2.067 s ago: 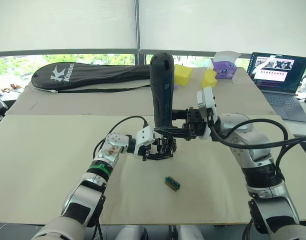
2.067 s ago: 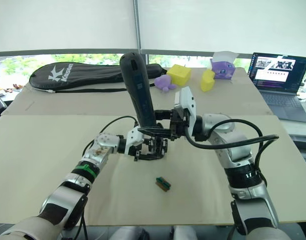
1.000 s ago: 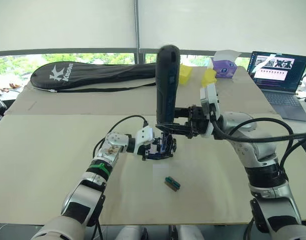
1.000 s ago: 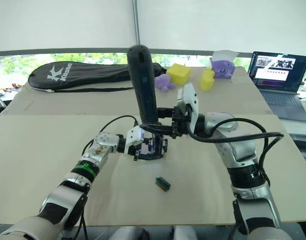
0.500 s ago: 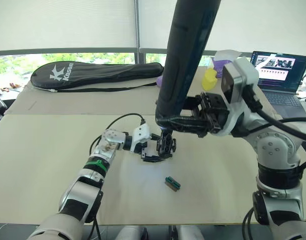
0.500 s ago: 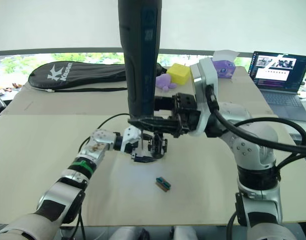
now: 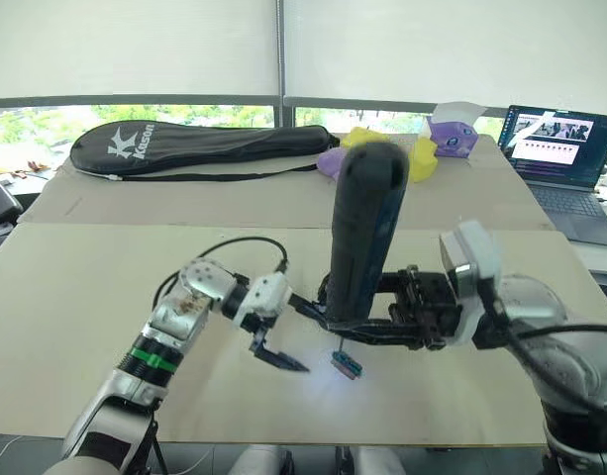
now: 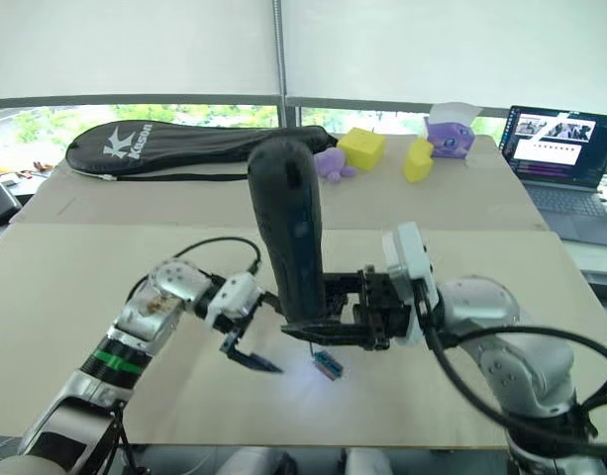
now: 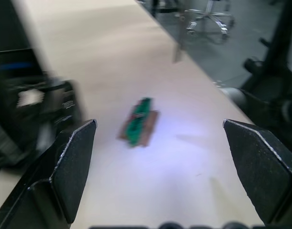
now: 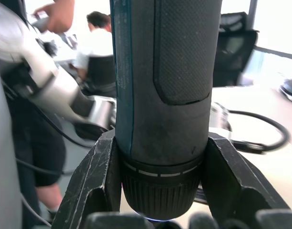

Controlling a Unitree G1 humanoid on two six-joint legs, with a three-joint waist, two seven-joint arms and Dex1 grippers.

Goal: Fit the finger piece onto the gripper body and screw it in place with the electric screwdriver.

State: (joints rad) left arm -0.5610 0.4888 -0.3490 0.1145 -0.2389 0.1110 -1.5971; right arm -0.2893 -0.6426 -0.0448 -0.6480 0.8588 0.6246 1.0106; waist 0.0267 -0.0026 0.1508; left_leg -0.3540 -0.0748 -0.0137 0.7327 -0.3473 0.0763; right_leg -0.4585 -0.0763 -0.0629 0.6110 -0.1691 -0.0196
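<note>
My right gripper (image 7: 370,330) is shut on the electric screwdriver (image 7: 363,236), a thick dark cylinder held upright with its tip just above the table. Its white light falls on a small green-and-brown block (image 7: 347,365). In the right wrist view both fingers (image 10: 100,171) clamp the screwdriver's body (image 10: 165,57). Just left of the screwdriver, my left gripper (image 7: 311,341) is open with nothing between its fingers. The left wrist view looks past them at the block (image 9: 140,121). A blurred black boxy shape (image 9: 34,107) sits beside it; I cannot tell whether it is the gripper body. The finger piece is hidden.
A black racket bag (image 7: 199,146) lies along the far side of the table, with yellow blocks (image 8: 361,146) and purple toys (image 8: 448,136) to its right. An open laptop (image 7: 560,139) stands at the far right. People (image 10: 95,43) show in the right wrist view's background.
The screwdriver has moved across to just over the green block. My left gripper has swung toward the table's front edge, open.
</note>
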